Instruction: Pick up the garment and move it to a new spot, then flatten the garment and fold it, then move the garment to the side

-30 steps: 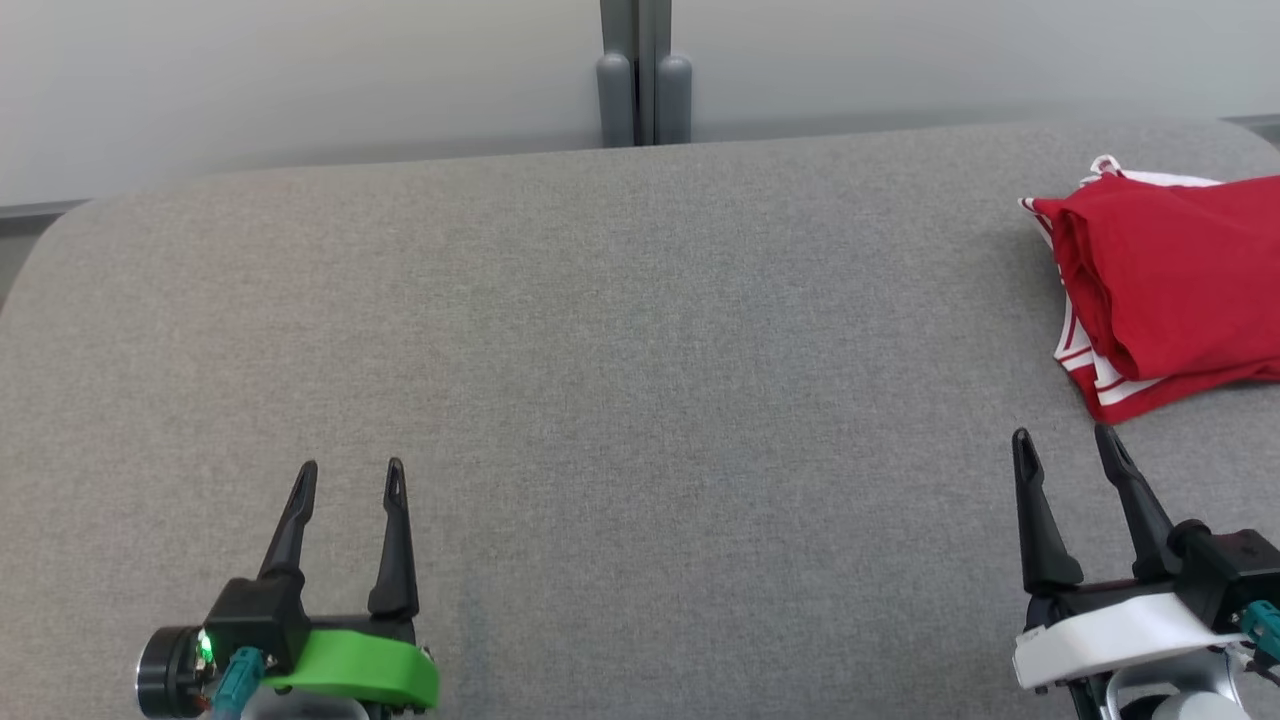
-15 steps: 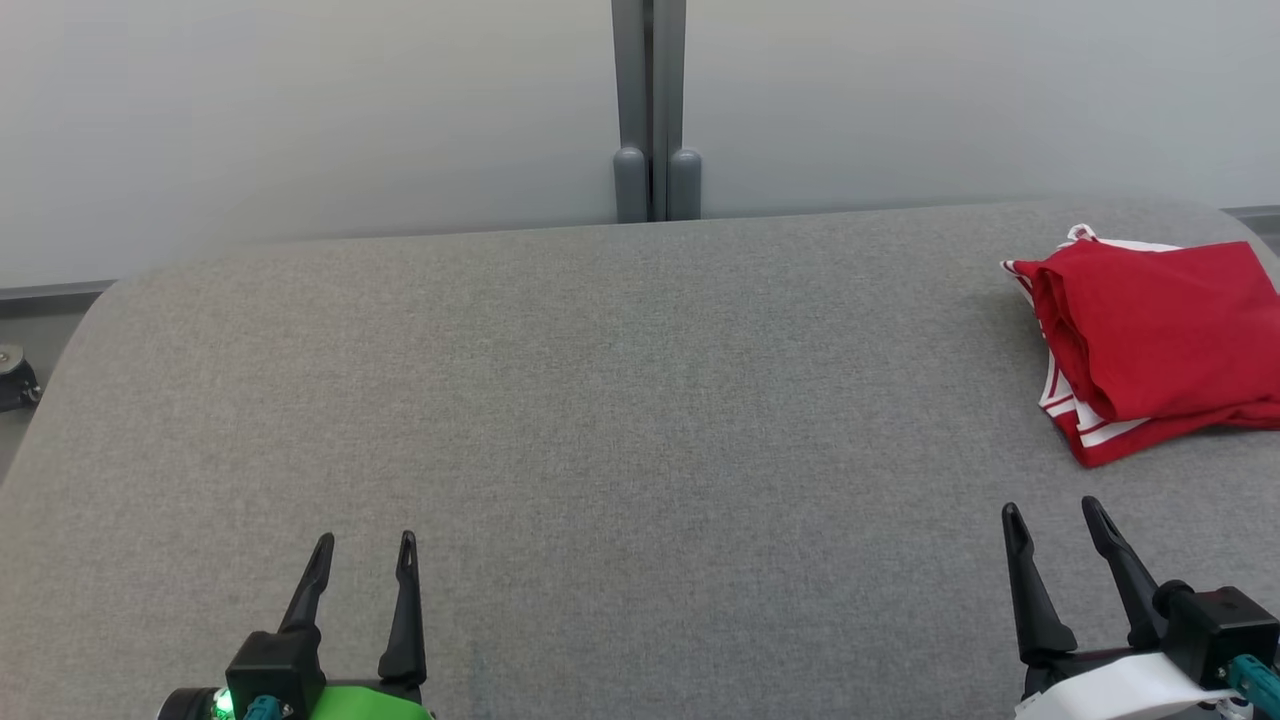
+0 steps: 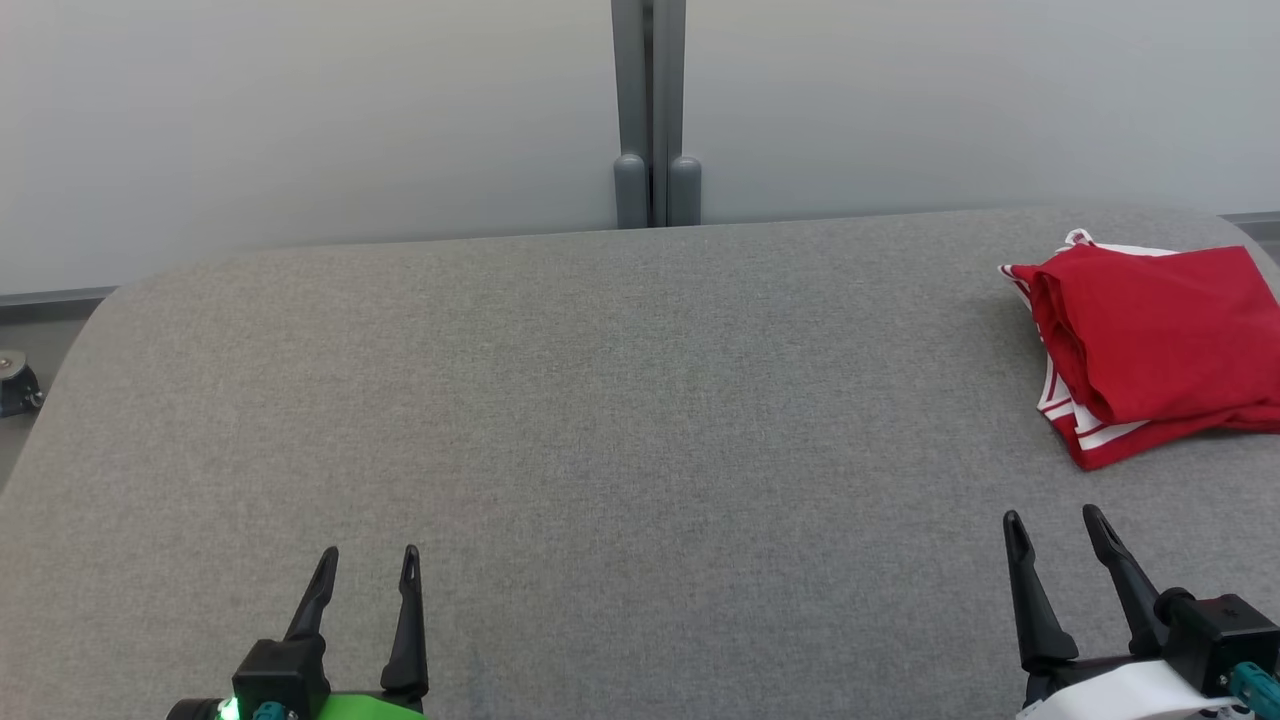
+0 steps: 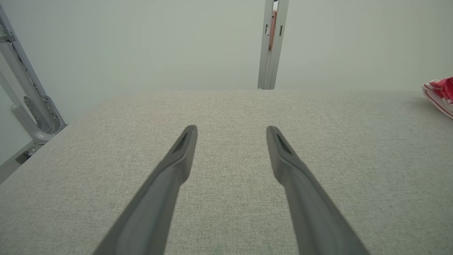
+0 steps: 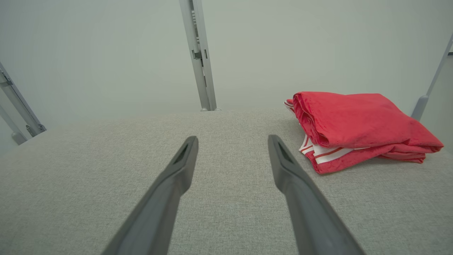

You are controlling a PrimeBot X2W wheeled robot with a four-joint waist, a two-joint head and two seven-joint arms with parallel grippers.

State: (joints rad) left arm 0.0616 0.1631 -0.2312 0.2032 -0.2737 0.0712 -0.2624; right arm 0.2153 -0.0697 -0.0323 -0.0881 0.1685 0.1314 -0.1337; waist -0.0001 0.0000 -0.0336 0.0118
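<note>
The garment is red with white-striped trim and lies folded in a compact stack at the far right of the grey padded table. It also appears in the right wrist view as the folded garment, and its edge peeks in at the right of the left wrist view. My right gripper hovers open near the table's front right, short of the garment, with nothing between its fingers. At the front left my left gripper is open and holds nothing.
A pale wall with a grey vertical post stands behind the table. A metal frame rises beyond the table's left edge. A small dark object sits on the floor at the far left.
The head camera has tilted up, so the table, garment and both grippers sit lower in the picture and more wall shows. Both grippers stay open; the garment lies unchanged.
</note>
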